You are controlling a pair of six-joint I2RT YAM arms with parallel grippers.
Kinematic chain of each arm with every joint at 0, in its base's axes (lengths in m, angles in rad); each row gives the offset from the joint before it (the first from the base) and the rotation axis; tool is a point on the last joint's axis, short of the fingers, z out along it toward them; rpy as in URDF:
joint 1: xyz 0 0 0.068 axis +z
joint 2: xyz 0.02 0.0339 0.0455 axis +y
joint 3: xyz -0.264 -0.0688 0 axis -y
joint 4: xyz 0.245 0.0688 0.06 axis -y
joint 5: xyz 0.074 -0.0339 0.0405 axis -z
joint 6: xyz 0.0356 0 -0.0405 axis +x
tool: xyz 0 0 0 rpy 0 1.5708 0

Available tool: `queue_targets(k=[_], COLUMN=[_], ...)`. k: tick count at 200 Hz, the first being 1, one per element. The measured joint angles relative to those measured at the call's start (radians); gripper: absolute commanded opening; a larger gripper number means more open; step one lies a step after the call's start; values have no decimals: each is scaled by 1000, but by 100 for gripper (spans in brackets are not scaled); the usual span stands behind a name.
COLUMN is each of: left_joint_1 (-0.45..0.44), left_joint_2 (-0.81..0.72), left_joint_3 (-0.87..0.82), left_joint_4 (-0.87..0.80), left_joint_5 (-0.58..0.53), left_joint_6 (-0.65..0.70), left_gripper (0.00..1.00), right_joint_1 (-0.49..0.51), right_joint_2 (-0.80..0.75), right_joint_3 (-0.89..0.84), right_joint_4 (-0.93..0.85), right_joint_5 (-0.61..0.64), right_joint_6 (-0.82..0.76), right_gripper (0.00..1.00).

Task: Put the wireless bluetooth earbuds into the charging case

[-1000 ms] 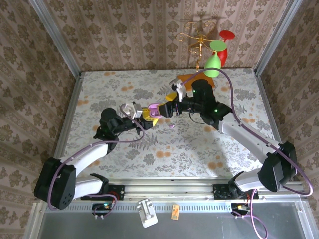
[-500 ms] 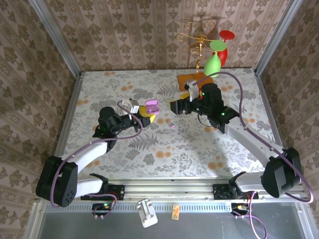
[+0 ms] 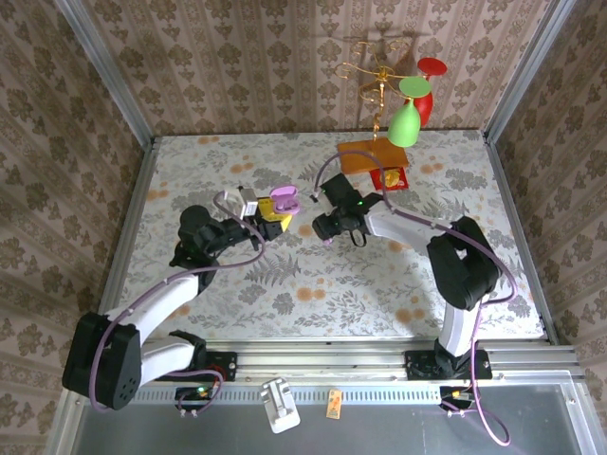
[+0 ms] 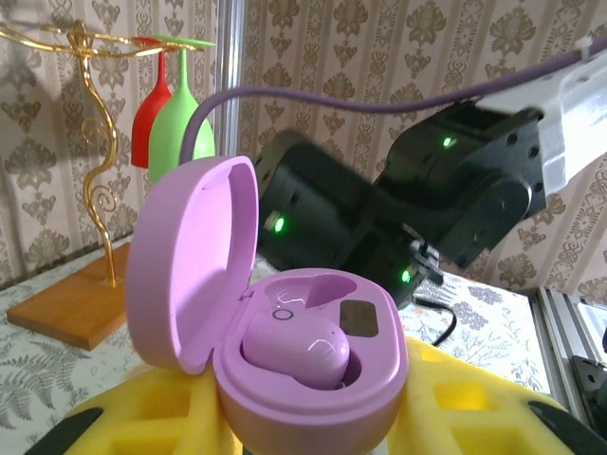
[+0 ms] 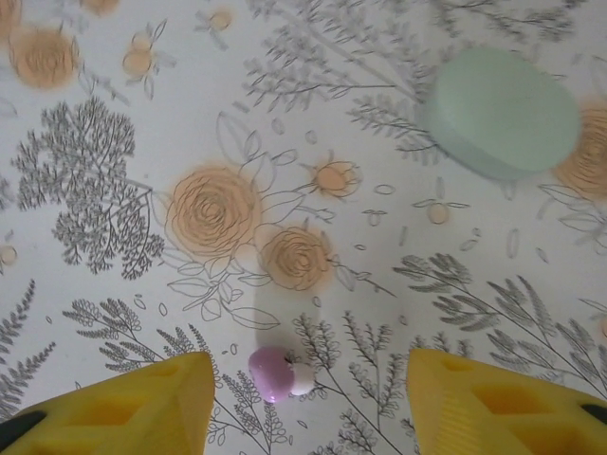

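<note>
right wrist view puts the loose earbud (image 5: 278, 372), lilac with a whitish tip, flat on the floral worktop (image 5: 142, 152), between the two yellow fingers (image 5: 123, 408) of the right end effector (image 5: 303, 403). the fingers stand apart on either side of it and touch nothing, so this end effector is released. that is the change: a second ago the right arm was up at the charging case (image 4: 313, 393), half a second ago it had drawn back, and now it has swung round and dropped over the bud on the worktop.

in the left wrist view the case is open, its lid (image 4: 185, 265) tipped back, with a seated earbud (image 4: 299, 349) in the near well; the well behind it looks empty. the left end effector (image 3: 275, 218) is clenched on the case and has kept it raised near the middle of the worktop, only slightly farther back than before.

i judge the first insertion done and the second pick just starting. the fingers must close squarely on a tiny, rounded piece that could skid or roll. a mint case (image 5: 503, 114) lies well apart, to the far right in the wrist view, and plays no part in this step.
</note>
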Motion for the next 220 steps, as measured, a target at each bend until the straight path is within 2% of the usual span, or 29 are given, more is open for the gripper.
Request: queue_targets(k=[17,59,102,153,220], left_joint_1=[0,6,6,6,6], left_joint_2=[-16,-40,-53,-130,-134], left_joint_3=[-1,-1,-1,-1,-1], left_joint_4=[-1,-26,-50,-86,-111], left_joint_5=[-6,-13,-15,-33,-41], left_joint_6=[0,0,0,17,27], left_gripper=[21,21,21,21,21], right_joint_1=[26,64,89,107,122], right_joint_2=[37,117,142,166,217], right_joint_3=[23,86,100,100,142], right_joint_4=[-18,-80,-121,-137,-152], right_joint_5=[39,138,176,193,237], right_joint_6=[-27,-73,-86,-93,-107], right_gripper=[47,39,32,31,28])
